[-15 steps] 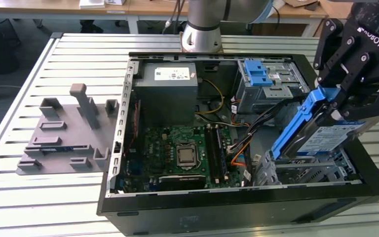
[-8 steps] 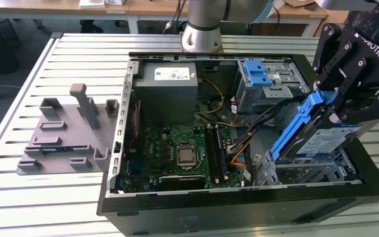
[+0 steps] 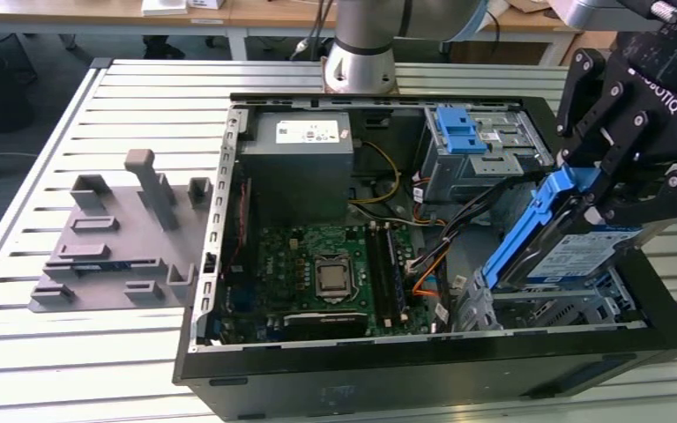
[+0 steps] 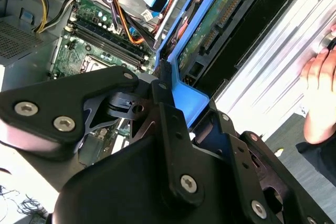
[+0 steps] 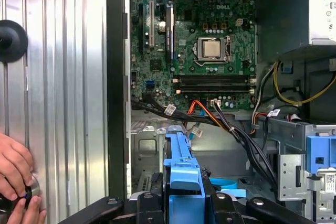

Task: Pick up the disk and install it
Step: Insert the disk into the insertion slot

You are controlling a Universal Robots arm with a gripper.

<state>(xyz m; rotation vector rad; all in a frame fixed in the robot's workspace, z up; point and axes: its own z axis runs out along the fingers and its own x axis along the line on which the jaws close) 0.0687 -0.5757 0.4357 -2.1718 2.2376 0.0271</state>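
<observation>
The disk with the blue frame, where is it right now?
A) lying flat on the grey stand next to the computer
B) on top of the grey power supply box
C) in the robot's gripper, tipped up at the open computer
C: in the exterior view the gripper is clamped on the disk, which is tilted on end at a corner of the open computer case.

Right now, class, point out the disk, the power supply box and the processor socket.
disk [image 3: 576, 257]: exterior view, on its blue-and-white label.
power supply box [image 3: 303, 174]: exterior view, on its grey side.
processor socket [image 5: 211, 49]: first wrist view, on its metal centre.
</observation>
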